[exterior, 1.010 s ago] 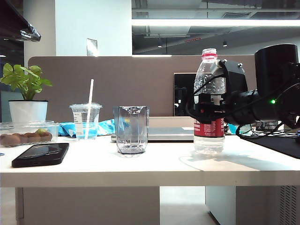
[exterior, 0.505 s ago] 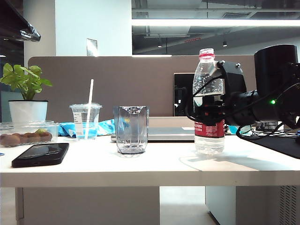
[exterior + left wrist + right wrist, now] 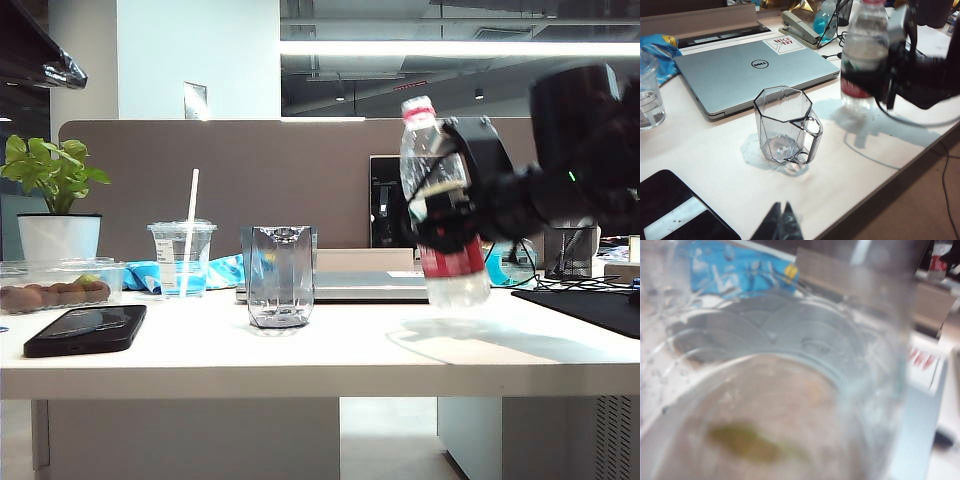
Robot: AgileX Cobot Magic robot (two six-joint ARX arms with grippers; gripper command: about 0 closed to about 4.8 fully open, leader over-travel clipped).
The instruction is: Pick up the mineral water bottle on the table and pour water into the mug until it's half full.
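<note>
My right gripper (image 3: pixel 447 215) is clamped on the mineral water bottle (image 3: pixel 440 200), wrist tilted. My left gripper (image 3: pixel 781 223) hovers high, fingertips together.

Black flat phone (image 3: pixel 86 329) lower left; clear lidded plastic cup w/ white straw (image 3: pixel 182 257) behind; green potted plant (image 3: pixel 55 197) far left; silver laptop (image 3: pixel 752 69) centre-back.

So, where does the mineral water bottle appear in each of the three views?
Exterior view: mineral water bottle at right of centre, tilted, lifted off the table, held by the right claw.
Left wrist view: the bottle at upper right, beyond the mug.
Right wrist view: the bottle fills the picture, blurred.
Shared landmark: the laptop, behind the mug.
</note>
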